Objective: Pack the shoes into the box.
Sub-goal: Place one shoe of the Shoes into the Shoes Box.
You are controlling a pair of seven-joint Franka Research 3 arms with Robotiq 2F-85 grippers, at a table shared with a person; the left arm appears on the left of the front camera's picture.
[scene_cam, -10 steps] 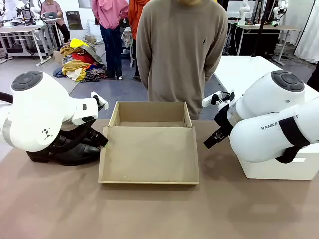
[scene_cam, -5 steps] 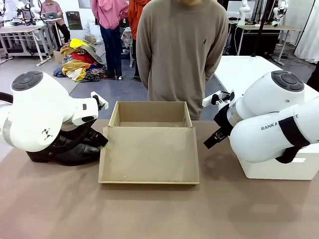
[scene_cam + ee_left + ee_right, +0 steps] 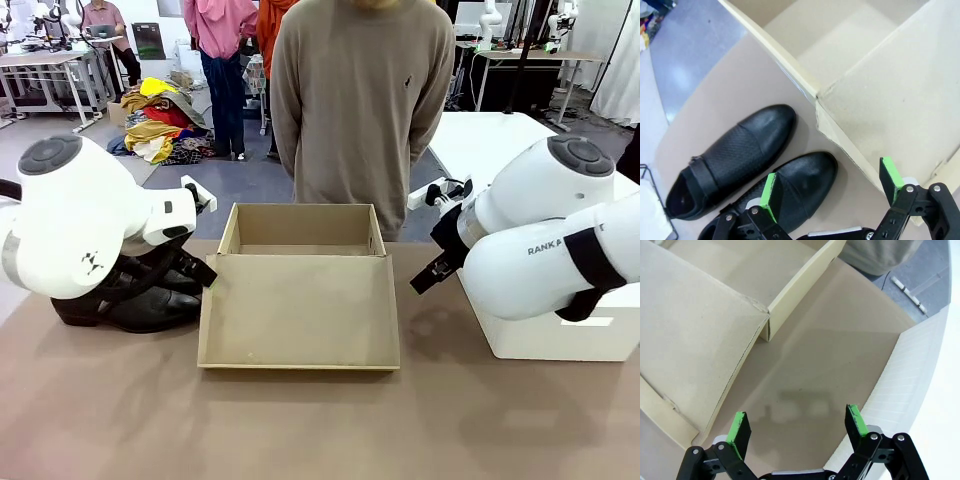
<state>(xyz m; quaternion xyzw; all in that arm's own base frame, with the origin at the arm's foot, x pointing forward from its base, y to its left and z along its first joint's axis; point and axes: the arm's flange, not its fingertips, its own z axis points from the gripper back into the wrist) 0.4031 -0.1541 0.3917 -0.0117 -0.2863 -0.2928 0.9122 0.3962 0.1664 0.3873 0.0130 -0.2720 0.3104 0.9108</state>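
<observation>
Two black leather shoes sit on the table beside the cardboard shoebox; left claw and right claw gape, gripping nothing.

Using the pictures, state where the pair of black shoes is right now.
In the front view, the black shoes sit on the table at picture left, beside the open cardboard box and partly behind the left arm.
</observation>
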